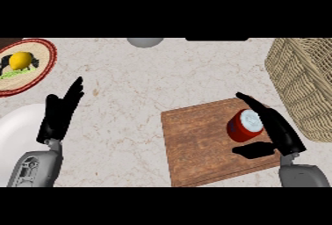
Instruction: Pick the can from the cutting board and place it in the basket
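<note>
On the pale bench [130,110], the red can [245,125] stands on the board [201,145], between the right hand's [280,132] spread fingers [259,110] and thumb, not yet pinched.

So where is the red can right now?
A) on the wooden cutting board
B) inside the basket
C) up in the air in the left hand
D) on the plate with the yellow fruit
A: the red can stands on the wooden cutting board, with the right hand open beside it and the basket off to the side.
</note>
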You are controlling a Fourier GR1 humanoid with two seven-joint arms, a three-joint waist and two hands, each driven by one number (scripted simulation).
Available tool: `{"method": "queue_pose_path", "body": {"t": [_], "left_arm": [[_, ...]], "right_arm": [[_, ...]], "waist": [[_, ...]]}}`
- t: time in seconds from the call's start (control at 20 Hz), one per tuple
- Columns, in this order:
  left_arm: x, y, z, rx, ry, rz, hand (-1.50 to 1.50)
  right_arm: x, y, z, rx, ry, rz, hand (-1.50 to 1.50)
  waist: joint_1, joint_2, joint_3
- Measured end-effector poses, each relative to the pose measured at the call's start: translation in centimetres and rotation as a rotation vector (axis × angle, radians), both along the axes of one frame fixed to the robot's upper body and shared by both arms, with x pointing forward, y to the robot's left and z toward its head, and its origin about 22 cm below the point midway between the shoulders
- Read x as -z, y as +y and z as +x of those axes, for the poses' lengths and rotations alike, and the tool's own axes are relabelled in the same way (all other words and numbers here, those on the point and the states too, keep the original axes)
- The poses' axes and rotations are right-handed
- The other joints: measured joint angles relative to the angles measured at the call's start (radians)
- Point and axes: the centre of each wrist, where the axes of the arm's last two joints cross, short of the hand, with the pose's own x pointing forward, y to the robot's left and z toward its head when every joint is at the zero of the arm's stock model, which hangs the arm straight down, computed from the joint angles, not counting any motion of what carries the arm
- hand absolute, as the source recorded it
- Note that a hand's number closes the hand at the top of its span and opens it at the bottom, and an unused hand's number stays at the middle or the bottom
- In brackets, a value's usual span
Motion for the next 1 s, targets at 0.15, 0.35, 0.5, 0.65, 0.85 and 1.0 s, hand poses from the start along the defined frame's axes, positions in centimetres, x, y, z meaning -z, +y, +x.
{"method": "queue_pose_path", "body": {"t": [0.15,0.35,0.5,0.65,0.85,1.0], "left_arm": [[-0.6,-0.2,0.1,-0.004,0.004,0.002,0.00],[-0.3,0.0,0.6,0.001,0.006,-0.001,0.00],[-0.4,0.2,0.2,0.001,0.003,0.002,0.00],[-0.7,-0.2,0.5,-0.001,0.006,-0.003,0.00],[-0.8,-0.4,0.6,0.021,0.001,-0.001,0.00],[-0.8,-1.0,0.7,0.035,0.002,-0.002,0.00]], "right_arm": [[0.1,-0.1,0.0,-0.015,-0.032,-0.037,1.50],[0.4,-0.3,0.2,-0.028,-0.101,-0.102,1.50],[0.7,-0.4,0.4,-0.031,-0.143,-0.143,1.50],[0.5,0.2,0.9,-0.033,-0.160,-0.200,1.50],[-0.3,3.0,2.7,-0.028,-0.092,-0.400,1.50],[-0.6,5.7,4.2,-0.022,-0.032,-0.566,1.50]], "waist": [[0.001,-0.001,0.000],[0.001,-0.003,-0.002],[0.002,-0.004,-0.003],[0.001,-0.004,-0.003],[0.017,-0.006,-0.009],[0.028,-0.006,-0.011]]}}
